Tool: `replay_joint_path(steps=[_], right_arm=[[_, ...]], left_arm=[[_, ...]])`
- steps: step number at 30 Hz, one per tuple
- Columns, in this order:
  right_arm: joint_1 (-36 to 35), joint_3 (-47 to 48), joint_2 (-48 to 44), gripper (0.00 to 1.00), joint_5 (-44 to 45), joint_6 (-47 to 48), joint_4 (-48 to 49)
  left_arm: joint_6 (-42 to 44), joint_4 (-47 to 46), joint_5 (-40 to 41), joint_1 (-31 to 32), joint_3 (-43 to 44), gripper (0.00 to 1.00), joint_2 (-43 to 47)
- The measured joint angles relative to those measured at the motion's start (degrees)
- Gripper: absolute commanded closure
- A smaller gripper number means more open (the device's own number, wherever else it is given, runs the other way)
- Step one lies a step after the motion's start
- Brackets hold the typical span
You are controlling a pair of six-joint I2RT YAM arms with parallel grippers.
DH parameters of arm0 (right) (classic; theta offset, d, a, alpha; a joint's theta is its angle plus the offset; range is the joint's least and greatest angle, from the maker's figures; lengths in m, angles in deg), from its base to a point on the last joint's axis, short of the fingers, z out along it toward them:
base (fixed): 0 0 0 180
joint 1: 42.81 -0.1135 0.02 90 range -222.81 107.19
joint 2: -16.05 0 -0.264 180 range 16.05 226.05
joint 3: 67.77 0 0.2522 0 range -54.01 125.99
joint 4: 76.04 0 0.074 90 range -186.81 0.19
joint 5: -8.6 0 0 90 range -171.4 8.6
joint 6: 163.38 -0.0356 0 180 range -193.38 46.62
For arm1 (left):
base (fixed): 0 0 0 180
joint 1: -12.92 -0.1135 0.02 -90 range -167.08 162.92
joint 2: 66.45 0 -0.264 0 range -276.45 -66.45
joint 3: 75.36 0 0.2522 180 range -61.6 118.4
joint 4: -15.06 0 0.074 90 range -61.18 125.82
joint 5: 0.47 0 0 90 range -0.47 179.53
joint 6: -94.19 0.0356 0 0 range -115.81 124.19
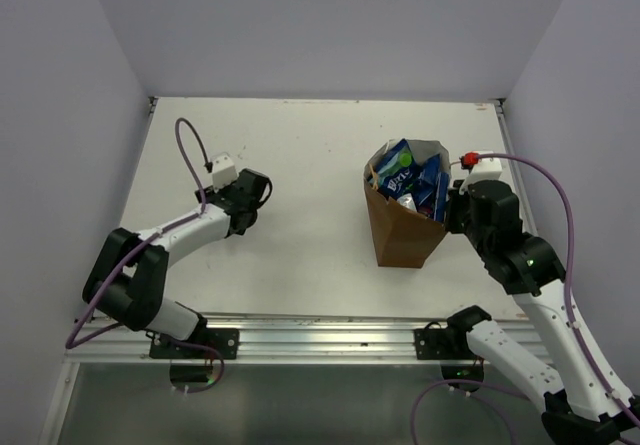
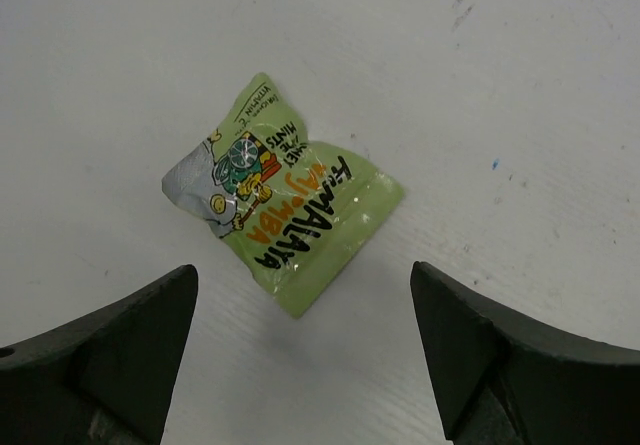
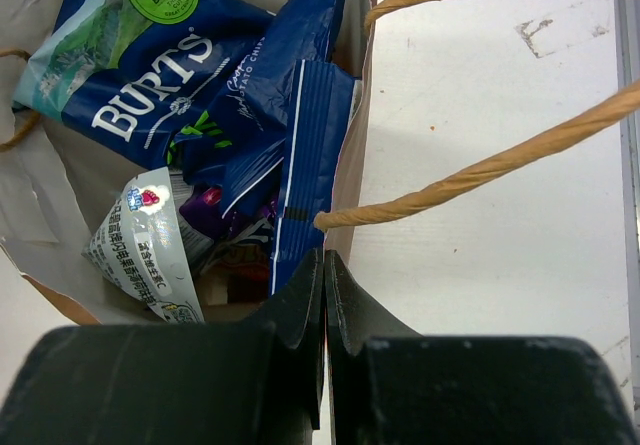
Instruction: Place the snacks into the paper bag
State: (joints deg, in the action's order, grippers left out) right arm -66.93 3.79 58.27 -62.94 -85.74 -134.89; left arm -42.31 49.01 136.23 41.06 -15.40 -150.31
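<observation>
Green foil first: a small green packet (image 2: 283, 197) with orange and black print lay flat on the white table (image 1: 300, 165), alone, well to the left of the paper bag (image 1: 400, 237). My left gripper (image 2: 302, 275) hung just above it with its jaws spread wide, one dark finger to each side of the packet's near corner and neither touching it. The brown bag stood upright on the right half of the table, its mouth open and crowded. A blue Burts packet (image 3: 170, 75) lay on top, a dark blue packet (image 3: 300, 135) stood on edge against the wall, and a silvery packet (image 3: 140, 240) was wedged beneath. My right gripper (image 3: 323, 265) was closed tight on the bag's rim — the paper wall ran in between the fingertips — with the twisted string handles (image 3: 480, 170) looping out beside it over the table.
</observation>
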Motion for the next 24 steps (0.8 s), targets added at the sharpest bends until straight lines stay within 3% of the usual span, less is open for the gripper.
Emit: replay_joint_path(steps=[8,12,15,20,21,23,24], right_arm=[[0.0,0.0,0.02,1.0,0.02,0.0,0.0],[0.0,0.0,0.07,1.0,0.02,0.0,0.0],[0.0,0.0,0.09,1.0,0.02,0.0,0.0],[0.0,0.0,0.09,1.0,0.02,0.0,0.0],[0.0,0.0,0.09,1.0,0.02,0.0,0.0],[0.0,0.0,0.09,1.0,0.02,0.0,0.0],[0.0,0.0,0.09,1.0,0.02,0.0,0.0]], left_arm=[[3.72,-7.26,-2.29,-9.01,-0.11,0.14,-5.53],[4.13,-7.61,-3.41,-10.03,-0.11,0.14,-7.58],[4.26,-8.44,-4.52,-10.21,-0.09,0.22,-9.46],[5.11,-10.14,-5.64,-10.97,0.96,0.54,-12.46],[5.27,-10.36,-5.79,-11.17,1.33,0.7,-12.7],[5.49,-10.71,-5.99,-11.37,1.62,0.84,-12.83],[5.62,-10.84,-6.05,-11.43,1.66,0.97,-12.83]])
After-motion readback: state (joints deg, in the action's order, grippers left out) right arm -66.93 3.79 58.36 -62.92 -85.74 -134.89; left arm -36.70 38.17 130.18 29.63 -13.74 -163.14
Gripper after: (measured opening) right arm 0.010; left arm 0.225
